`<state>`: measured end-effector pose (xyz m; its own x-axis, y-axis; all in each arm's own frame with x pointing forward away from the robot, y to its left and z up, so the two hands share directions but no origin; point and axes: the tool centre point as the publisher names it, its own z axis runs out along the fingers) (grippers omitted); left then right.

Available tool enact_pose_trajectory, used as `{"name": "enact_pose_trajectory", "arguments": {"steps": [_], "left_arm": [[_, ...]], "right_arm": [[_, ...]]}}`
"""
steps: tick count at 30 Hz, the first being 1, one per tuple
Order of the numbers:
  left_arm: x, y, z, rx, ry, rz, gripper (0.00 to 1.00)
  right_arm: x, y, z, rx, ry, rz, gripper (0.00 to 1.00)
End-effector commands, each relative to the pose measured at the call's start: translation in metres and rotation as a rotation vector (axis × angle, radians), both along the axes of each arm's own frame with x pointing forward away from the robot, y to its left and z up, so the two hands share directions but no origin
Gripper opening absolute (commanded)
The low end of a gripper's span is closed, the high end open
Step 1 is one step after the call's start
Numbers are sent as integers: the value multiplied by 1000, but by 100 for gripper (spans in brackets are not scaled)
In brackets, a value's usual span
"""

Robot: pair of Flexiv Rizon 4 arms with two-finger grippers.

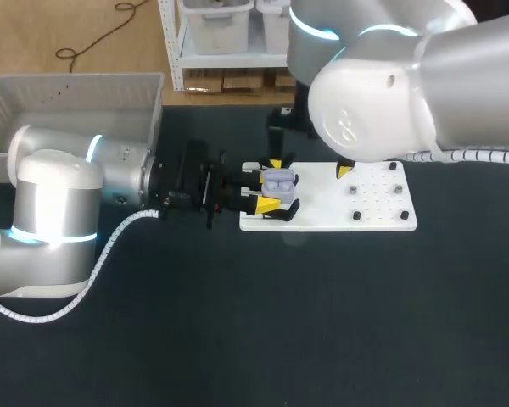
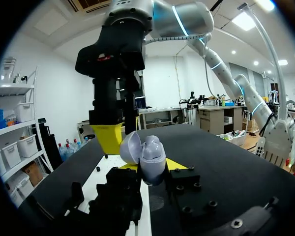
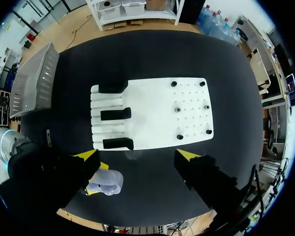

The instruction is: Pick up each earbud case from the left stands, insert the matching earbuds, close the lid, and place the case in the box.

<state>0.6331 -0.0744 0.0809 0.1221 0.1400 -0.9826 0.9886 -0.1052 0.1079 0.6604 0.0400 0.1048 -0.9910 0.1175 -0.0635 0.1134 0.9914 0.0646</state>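
A lavender earbud case point(image 1: 280, 180) with its lid open is held over the left end of the white board point(image 1: 331, 203). My left gripper point(image 1: 272, 186) is shut on it from two sides. In the left wrist view the case point(image 2: 152, 156) stands upright between the yellow tips, lid point(image 2: 130, 147) tilted back. My right gripper point(image 3: 137, 156) hangs open above the board. One of its fingers point(image 2: 108, 137) is close beside the case point(image 3: 106, 183). Earbuds lie in the case.
Three black stands point(image 3: 116, 114) sit on the board's left end, and several small black pegs point(image 1: 355, 191) on its right part. A grey box point(image 1: 68, 110) stands at the table's back left. My right arm point(image 1: 390, 93) covers the back right.
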Motion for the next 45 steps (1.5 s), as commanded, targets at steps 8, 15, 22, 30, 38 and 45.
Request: {"name": "enact_pose_trajectory", "arguments": {"steps": [8,15,22,30,38,45], "left_arm": [[-1,0,-1,-3,-3,4,0],[-1,0,-1,-3,-3,4,0],[-1,0,-1,-3,-3,4,0],[-1,0,-1,-3,-3,4,0],[-7,10,20,-3,45,38,0],[-12,29,54,-28,95,106,0]], "right_arm": [[-12,-1,2,23,4,19,100],[-11,0,-1,39,16,42,100],[-10,-13,21,25,-145,-13,100],[-38,-41,71,23,-333,62,100],[-66,-52,96,190,-434,141,100],[-72,-53,107,260,-484,193,100]]}}
